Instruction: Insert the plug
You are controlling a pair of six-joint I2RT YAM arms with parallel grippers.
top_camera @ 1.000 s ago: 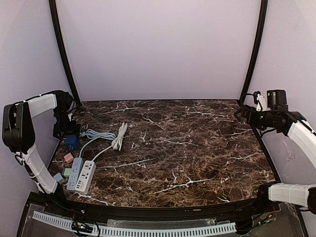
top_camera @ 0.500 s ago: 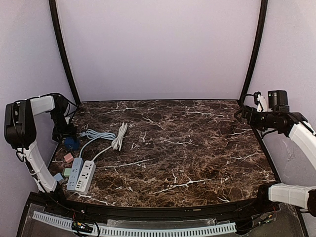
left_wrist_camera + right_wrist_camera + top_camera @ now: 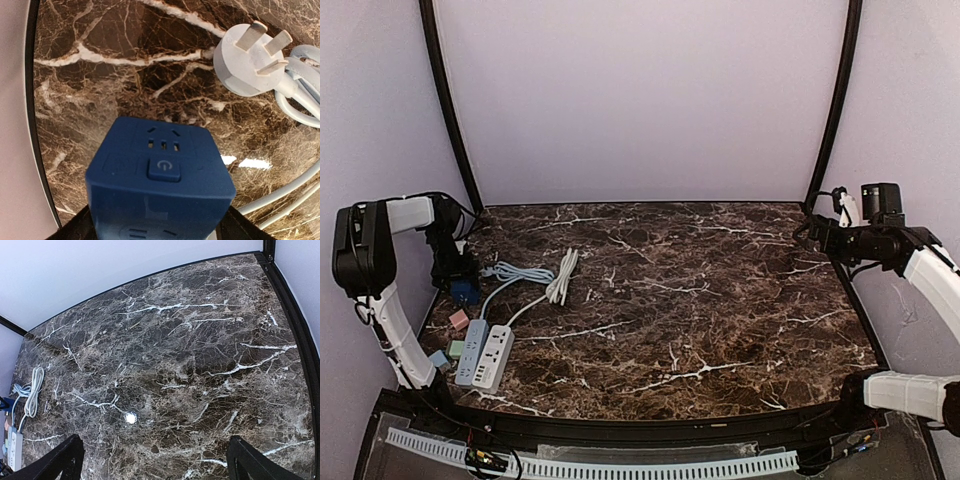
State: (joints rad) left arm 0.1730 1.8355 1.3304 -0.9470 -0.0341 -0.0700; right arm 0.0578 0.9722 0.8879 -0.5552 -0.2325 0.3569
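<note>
My left pincer (image 3: 455, 270) has dropped over the blue socket cube (image 3: 160, 185), jaws flanking it, grip unclear; white plug (image 3: 245, 67) just beyond, right pincer (image 3: 155, 465) wide.

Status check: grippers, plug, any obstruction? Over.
Left gripper straddles blue socket cube, grip unconfirmed. Right gripper open, empty, off to the right. White plug loose on table, not inserted. Nothing between plug and cube.

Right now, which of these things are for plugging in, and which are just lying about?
Likely for the job: blue socket cube, white plug.
Lying about: white strip, grey strip, pink block, green block, bundled cord.
</note>
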